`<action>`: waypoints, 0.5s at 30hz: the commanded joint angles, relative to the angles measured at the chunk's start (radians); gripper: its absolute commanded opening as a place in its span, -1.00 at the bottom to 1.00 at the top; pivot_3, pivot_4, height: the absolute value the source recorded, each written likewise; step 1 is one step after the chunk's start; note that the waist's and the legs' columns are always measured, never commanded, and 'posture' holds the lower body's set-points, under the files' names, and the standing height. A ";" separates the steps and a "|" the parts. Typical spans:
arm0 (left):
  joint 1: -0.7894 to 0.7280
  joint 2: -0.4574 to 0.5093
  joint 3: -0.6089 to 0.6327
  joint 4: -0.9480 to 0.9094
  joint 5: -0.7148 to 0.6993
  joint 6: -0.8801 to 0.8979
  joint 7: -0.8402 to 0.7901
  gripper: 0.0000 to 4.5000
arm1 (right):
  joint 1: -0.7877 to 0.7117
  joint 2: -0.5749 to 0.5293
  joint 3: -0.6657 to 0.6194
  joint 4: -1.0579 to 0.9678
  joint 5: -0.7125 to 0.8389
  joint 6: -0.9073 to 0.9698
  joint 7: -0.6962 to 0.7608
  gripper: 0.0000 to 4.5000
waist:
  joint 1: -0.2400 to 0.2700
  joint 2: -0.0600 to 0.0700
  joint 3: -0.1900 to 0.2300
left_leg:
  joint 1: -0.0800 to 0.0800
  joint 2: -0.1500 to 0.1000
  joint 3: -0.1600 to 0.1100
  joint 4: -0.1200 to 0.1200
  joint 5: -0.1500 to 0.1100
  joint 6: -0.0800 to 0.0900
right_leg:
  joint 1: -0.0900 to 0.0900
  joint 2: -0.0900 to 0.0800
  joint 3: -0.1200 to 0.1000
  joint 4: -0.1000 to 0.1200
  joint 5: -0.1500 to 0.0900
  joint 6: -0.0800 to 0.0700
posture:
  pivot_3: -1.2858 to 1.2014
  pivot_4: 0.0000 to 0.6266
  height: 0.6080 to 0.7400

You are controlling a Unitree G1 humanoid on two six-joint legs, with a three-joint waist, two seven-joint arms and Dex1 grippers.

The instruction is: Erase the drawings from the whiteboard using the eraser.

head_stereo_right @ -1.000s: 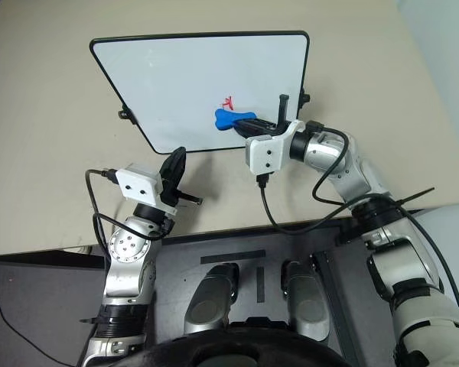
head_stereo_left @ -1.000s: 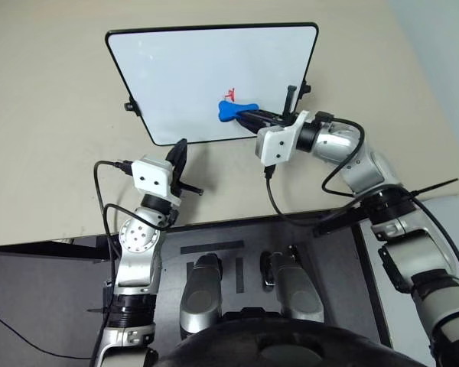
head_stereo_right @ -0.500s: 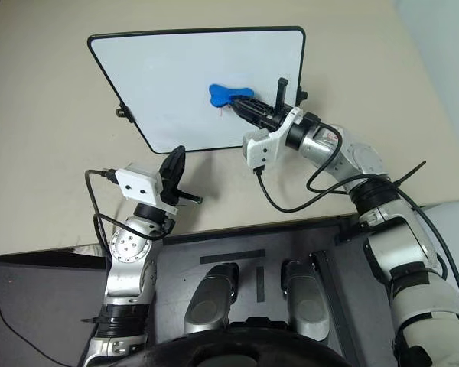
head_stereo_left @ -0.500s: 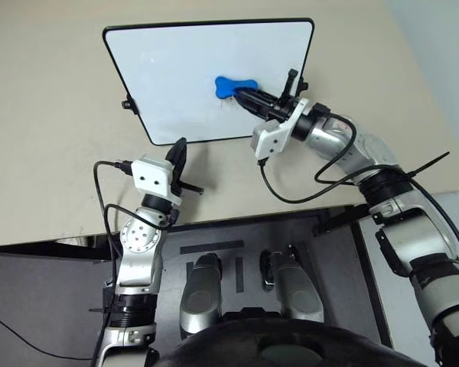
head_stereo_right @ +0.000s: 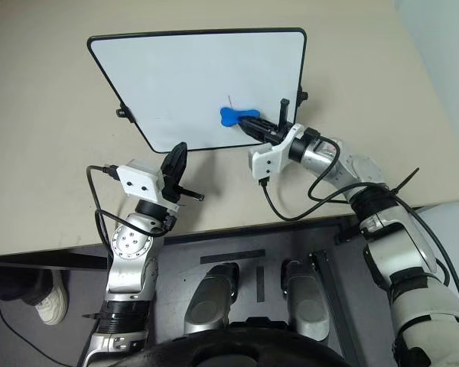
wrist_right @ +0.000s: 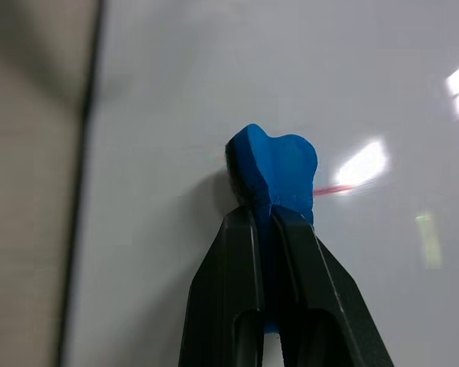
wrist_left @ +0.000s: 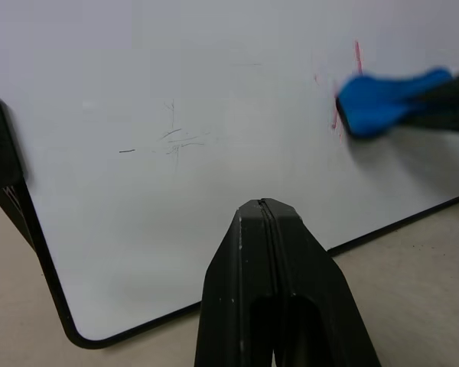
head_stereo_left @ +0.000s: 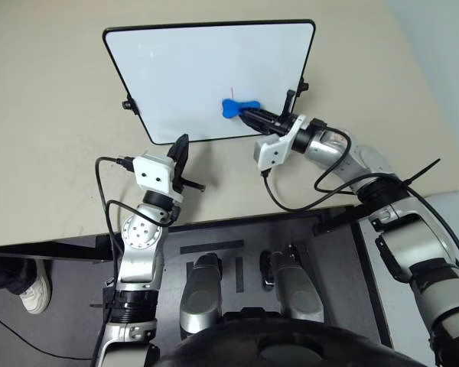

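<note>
On the whiteboard (head_stereo_left: 199, 76), your right gripper (head_stereo_left: 249, 115) clamps the eraser (head_stereo_left: 235, 108) beside faint red drawings (wrist_left: 357, 57) left to wipe; your left gripper (wrist_left: 264, 210) is closed, empty.

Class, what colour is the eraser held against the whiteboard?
Bright blue; the eraser shows best in the right wrist view.

Blue eraser (head_stereo_left: 235, 107); white whiteboard (head_stereo_left: 191, 76), black frame; faint red drawings (wrist_left: 357, 57).

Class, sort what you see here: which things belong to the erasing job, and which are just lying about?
Part of the job: whiteboard; red drawings; blue eraser, clamped in the right gripper.
Just about: left gripper, shut and idle; beige table; faint grey marks; a person's shoe.
</note>
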 commanded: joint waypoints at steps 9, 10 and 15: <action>-0.005 0.006 0.002 -0.021 -0.001 -0.014 -0.004 -1.00 | -0.055 -0.016 -0.077 -0.071 -0.036 0.038 -0.200 -1.00 | -0.001 0.000 0.000 | 0.000 0.000 0.000 0.000 0.000 0.000 | -0.001 0.000 0.000 0.000 0.000 0.000 | 0.03 -0.52 1.00; -0.005 0.006 0.002 -0.022 -0.001 -0.014 -0.004 -1.00 | -0.055 -0.019 -0.080 -0.081 -0.044 0.042 -0.217 -1.00 | -0.001 0.000 0.000 | 0.000 0.000 0.000 0.000 0.000 0.000 | -0.001 0.000 0.000 0.000 0.000 0.000 | 0.03 -0.52 1.00; -0.005 0.006 0.003 -0.020 -0.002 -0.015 -0.004 -1.00 | -0.047 -0.023 -0.069 -0.086 -0.034 0.052 -0.212 -1.00 | -0.001 0.000 0.000 | 0.000 0.000 0.000 0.000 0.000 0.000 | -0.001 0.000 0.000 0.000 0.000 0.000 | 0.03 -0.52 1.00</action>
